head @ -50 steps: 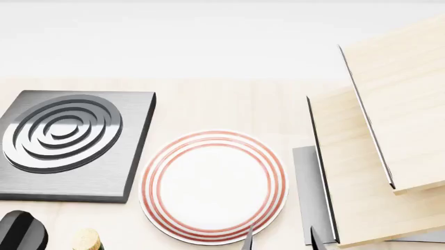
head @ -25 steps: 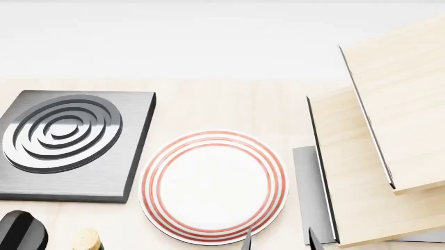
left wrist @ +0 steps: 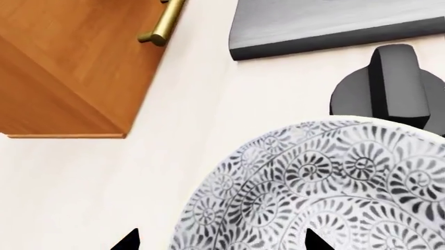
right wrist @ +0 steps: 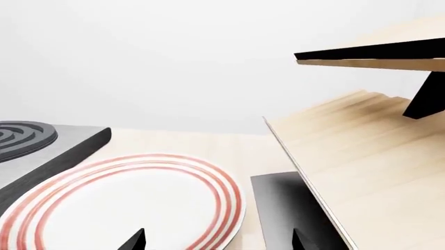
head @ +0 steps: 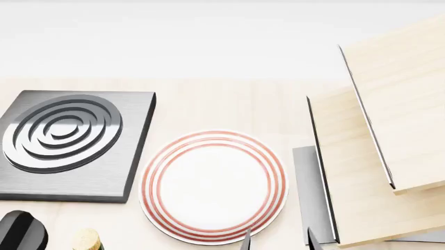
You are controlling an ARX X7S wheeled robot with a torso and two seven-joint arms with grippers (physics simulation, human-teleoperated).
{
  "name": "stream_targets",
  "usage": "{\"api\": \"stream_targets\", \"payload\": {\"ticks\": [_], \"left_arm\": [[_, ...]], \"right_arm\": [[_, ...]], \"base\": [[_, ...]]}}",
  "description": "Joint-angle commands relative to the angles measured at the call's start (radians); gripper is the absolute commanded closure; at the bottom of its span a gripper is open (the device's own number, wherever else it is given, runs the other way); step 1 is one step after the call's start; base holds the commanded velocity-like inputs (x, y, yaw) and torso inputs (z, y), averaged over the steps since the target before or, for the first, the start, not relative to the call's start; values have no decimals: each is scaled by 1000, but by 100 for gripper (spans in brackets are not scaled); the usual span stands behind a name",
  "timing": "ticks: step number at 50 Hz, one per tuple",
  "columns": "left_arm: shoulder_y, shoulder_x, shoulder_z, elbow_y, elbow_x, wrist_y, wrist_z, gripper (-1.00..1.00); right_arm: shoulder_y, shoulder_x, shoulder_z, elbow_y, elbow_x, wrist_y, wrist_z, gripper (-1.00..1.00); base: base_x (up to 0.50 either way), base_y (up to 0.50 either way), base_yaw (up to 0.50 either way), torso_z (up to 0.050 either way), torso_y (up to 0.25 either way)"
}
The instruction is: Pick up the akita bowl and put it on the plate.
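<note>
L gripper (left wrist: 219,240) & R gripper (right wrist: 217,239): both w/ jaws apart, only dark fingertips visible.

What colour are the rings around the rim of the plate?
Red rings on the white plate; the head view shows them best.

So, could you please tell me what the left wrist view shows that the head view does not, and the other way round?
Only the left wrist view shows the akita bowl, close below the left gripper, and an orange wooden cabinet with a brass handle. Only the head view shows the plate, with nothing on it, the pale wooden rack, a cork-topped bottle and the right gripper tips. Both show the grey burner and the black knob.
</note>
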Motion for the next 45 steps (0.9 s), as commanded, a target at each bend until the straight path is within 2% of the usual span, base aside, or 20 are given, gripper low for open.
{"api": "stream_targets", "payload": {"ticks": [1,22,43,45], "left_arm": [[35,6,-17,-23,3,15,22,-100],[109,5,-28,-32,-7,30,84,-100],[156,14,-36,-59,9,33,87,-100],[149,13,-10,-71,23,41,92,-100]], "right_arm": [[2,2,-7,-5,0,8,6,-100],[16,-3,-20,26,-2,4,12,-100],[23,-3,-33,42,1,3,14,-100],[26,-6,-33,53,2,-3,12,-100]], "base": [[0,0,0,0,0],[0,0,0,0,0],[0,0,0,0,0],[0,0,0,0,0]]}}
